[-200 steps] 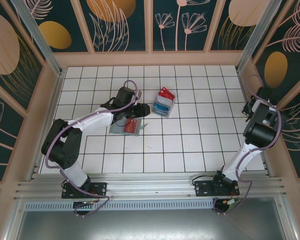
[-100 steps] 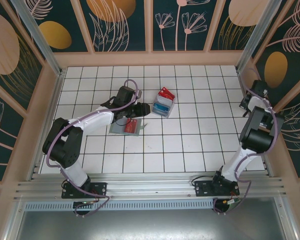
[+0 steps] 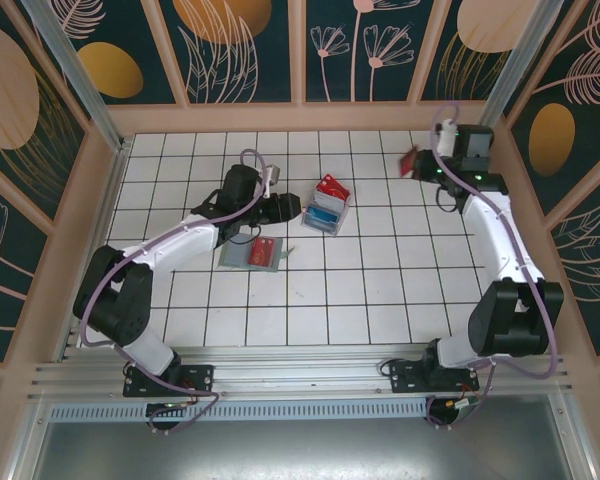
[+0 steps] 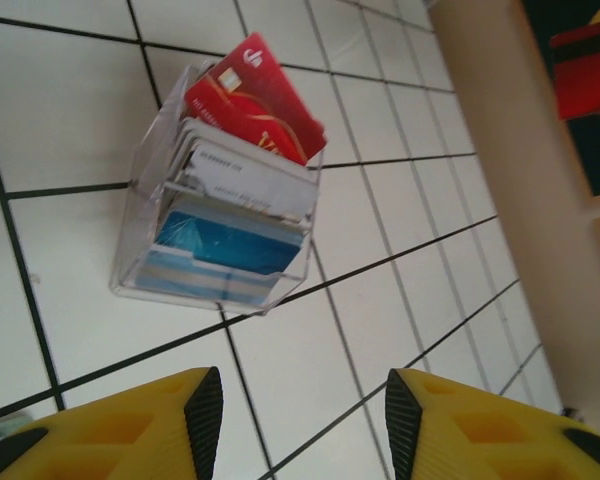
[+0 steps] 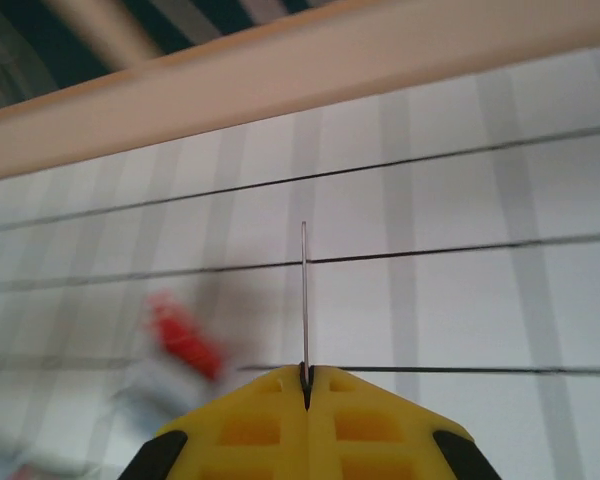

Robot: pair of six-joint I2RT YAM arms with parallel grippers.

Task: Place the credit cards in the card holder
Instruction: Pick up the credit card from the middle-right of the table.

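The right gripper point(image 3: 421, 165) is holding a red card point(image 3: 409, 160) near the far wall point(image 3: 300, 116); the left gripper point(image 3: 288, 209) is hovering beside the clear tray point(image 3: 307, 219).

Camera positions: one fixed high, and one on each wrist.

The top external camera is above and behind the arm bases and looks steeply down on the whole tiled table point(image 3: 380, 290). The left wrist camera looks forward and down past the left tool point(image 4: 300, 405) and is near to the clear tray point(image 4: 215, 220). The right wrist camera is blurred and looks low along the tiles, over the right tool point(image 5: 305, 378) and its edge-on card point(image 5: 303, 290), toward the wooden wall point(image 5: 280, 80). All three views share this tray.
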